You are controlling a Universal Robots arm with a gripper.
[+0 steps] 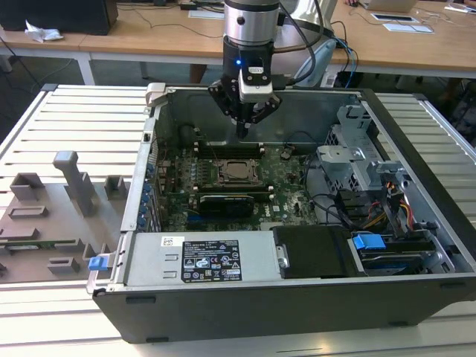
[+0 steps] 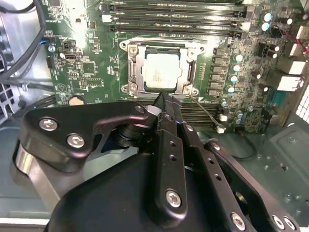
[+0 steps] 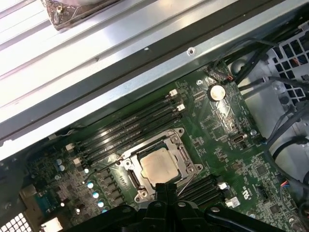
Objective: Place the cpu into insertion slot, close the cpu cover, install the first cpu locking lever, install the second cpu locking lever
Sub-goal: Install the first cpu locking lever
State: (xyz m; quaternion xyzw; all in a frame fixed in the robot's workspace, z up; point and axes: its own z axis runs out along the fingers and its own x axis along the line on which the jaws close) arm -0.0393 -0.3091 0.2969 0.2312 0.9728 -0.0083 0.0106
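Observation:
The cpu (image 1: 238, 171) (image 2: 161, 72) (image 3: 157, 166) lies flat in its socket on the green motherboard, silver top up. The cpu cover (image 2: 134, 67) (image 3: 182, 155), a silvery frame, lies down around it. A thin wire locking lever (image 2: 206, 115) (image 3: 104, 167) stands loose, angled away from a socket corner. My gripper (image 1: 242, 132) (image 2: 162, 99) (image 3: 166, 186) hangs a little above the board at the socket's far edge in the exterior view. Its black fingers are shut together with nothing between them.
The open computer case (image 1: 416, 149) walls in the board. Inside are a long black card (image 1: 227, 202), a power supply (image 1: 201, 260), a drive cage (image 1: 357, 160) with cables, and memory slots (image 2: 169, 19). A grey fixture plate (image 1: 59, 216) lies at the exterior view's left.

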